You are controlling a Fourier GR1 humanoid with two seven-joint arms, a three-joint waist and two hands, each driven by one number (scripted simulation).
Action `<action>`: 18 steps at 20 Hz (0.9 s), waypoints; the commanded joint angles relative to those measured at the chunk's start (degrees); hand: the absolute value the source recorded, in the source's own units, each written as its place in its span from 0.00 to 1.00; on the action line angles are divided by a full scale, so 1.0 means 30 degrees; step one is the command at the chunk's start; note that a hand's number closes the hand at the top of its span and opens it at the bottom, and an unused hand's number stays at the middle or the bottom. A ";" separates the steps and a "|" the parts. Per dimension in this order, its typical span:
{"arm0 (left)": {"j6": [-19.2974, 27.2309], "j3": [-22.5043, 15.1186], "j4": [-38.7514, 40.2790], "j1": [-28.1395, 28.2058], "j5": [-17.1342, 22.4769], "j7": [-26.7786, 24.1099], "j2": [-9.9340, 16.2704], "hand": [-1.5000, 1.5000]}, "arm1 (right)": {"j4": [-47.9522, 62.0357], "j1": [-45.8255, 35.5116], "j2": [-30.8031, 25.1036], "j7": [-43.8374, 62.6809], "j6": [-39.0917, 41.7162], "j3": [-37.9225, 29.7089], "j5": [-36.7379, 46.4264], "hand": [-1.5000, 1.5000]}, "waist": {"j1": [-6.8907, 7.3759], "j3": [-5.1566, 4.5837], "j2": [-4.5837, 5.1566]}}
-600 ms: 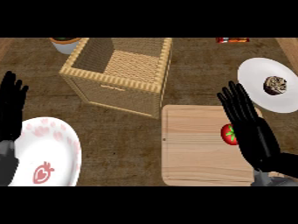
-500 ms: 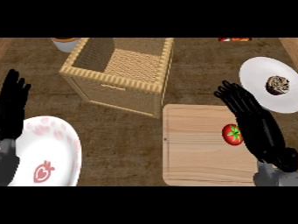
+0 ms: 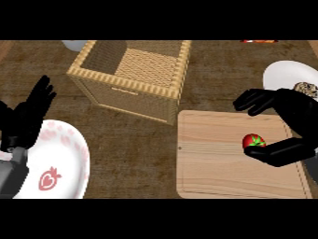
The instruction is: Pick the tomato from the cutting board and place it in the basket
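A red tomato [image 3: 252, 140] with a green stem lies on the right part of the wooden cutting board [image 3: 216, 168]. My right hand [image 3: 304, 116] arches over it from the right. Its thumb [image 3: 279, 152] rests against the tomato's lower right side, while its curved fingers [image 3: 254, 99] hang apart from it, above the board's far edge. The hand is open. The woven basket [image 3: 128, 99] stands to the upper left of the board, with nothing showing inside. At the left edge, my left hand [image 3: 24, 116] rests open with its fingers up.
A white plate [image 3: 68, 154] with a printed strawberry [image 3: 49, 179] lies under the left hand. Another white plate [image 3: 288, 74] with a brown speckled item [image 3: 307, 88] sits behind the right hand. A grey bowl [image 3: 74, 45] and a red object [image 3: 259, 41] sit at the far edge.
The right hand has turned from flat beside the tomato to arched over it, fingers curving and thumb coming in under the tomato. The left hand has moved a little to the right and turned.
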 commanded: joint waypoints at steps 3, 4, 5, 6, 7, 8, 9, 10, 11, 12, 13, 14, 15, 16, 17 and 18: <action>-0.1707 0.0218 0.0499 0.0531 0.0159 -0.0040 0.0433 0.50 | -0.0991 0.1503 0.2237 -0.3365 -0.3329 0.2496 0.6365 0.00 | -0.0397 -0.0055 -0.0191; -0.1342 0.0519 0.1118 -0.0266 -0.0153 0.0407 0.0356 0.50 | -0.2650 0.2737 0.2132 -0.1963 -0.3598 0.2669 0.6243 0.00 | -0.0612 -0.0062 -0.0219; -0.2023 0.0769 0.1503 -0.0253 -0.0275 0.0036 0.0522 0.50 | -0.3141 0.1880 0.1969 -0.0159 -0.3130 0.2234 0.5680 0.00 | -0.0552 -0.0067 -0.0212; -0.1228 0.0642 0.0134 0.0137 -0.0078 0.0836 0.0201 0.50 | -0.3802 0.1346 0.2394 0.2173 -0.3536 0.2997 0.6036 0.00 | -0.0466 -0.0069 -0.0251; -0.1414 0.0532 -0.0589 0.0598 -0.0051 0.1160 0.0490 0.50 | -0.4302 0.0704 0.1533 0.3776 -0.2702 0.2194 0.5166 0.00 | -0.0427 -0.0072 -0.0278; -0.1862 0.0675 0.0532 0.0229 -0.0032 0.0506 0.0375 0.50 | -0.5149 0.1025 0.1073 0.5091 -0.2365 0.2239 0.4951 0.00 | -0.0603 -0.0086 -0.0269; -0.0803 0.0290 0.0906 -0.0257 -0.0483 0.0702 -0.0391 0.50 | -0.5558 0.0952 -0.0098 0.6130 -0.1441 0.1865 0.4472 0.00 | -0.0837 -0.0100 -0.0287; -0.1210 0.0289 0.0530 0.0007 -0.0281 0.0974 -0.0008 0.50 | -0.5984 0.0433 -0.0518 0.7489 -0.1454 0.2433 0.5376 0.00 | -0.0770 -0.0120 -0.0354; -0.1013 0.0317 0.0368 -0.0065 -0.0336 0.1004 -0.0087 0.50 | -0.5446 -0.0548 -0.1648 0.8079 -0.0781 0.1249 0.5051 0.00 | -0.0660 -0.0117 -0.0324; -0.1515 0.0563 0.0350 0.0629 -0.0170 0.0513 0.0344 0.50 | -0.5753 -0.0936 -0.2515 0.9033 -0.0725 0.1123 0.5850 0.00 | -0.0574 -0.0153 -0.0403; -0.1350 0.0499 0.0870 0.0078 -0.0300 0.0626 0.0081 0.50 | -0.5743 -0.1313 -0.2982 0.9477 -0.0673 0.1193 0.6689 0.00 | -0.0730 -0.0146 -0.0316; -0.1388 0.0514 0.0464 -0.0093 -0.0197 0.0891 0.0177 0.50 | -0.5562 -0.2128 -0.3744 0.9921 -0.0915 0.0485 0.7605 0.00 | -0.0645 -0.0145 -0.0352; -0.1094 0.0470 0.0255 0.0131 -0.0359 0.0788 0.0107 0.50 | -0.5251 -0.2505 -0.4870 1.0565 -0.0707 0.0149 0.8634 0.00 | -0.0571 -0.0164 -0.0402; -0.1348 0.0391 0.0899 -0.0188 -0.0439 0.0541 -0.0025 0.50 | -0.5507 -0.3244 -0.5162 1.1623 -0.0385 0.0258 0.8879 0.00 | -0.0718 -0.0185 -0.0305; -0.1620 0.0670 0.0508 -0.0092 -0.0193 0.1012 0.0515 0.50 | -0.5232 -0.3973 -0.5452 1.2789 -0.0237 -0.0316 0.8768 0.00 | -0.0436 -0.0161 -0.0341; -0.1741 0.0680 0.0126 -0.0208 0.0009 0.1279 0.0473 0.50 | -0.5632 -0.4528 -0.6017 1.4086 0.0894 -0.0839 0.7566 0.00 | -0.0541 -0.0152 -0.0407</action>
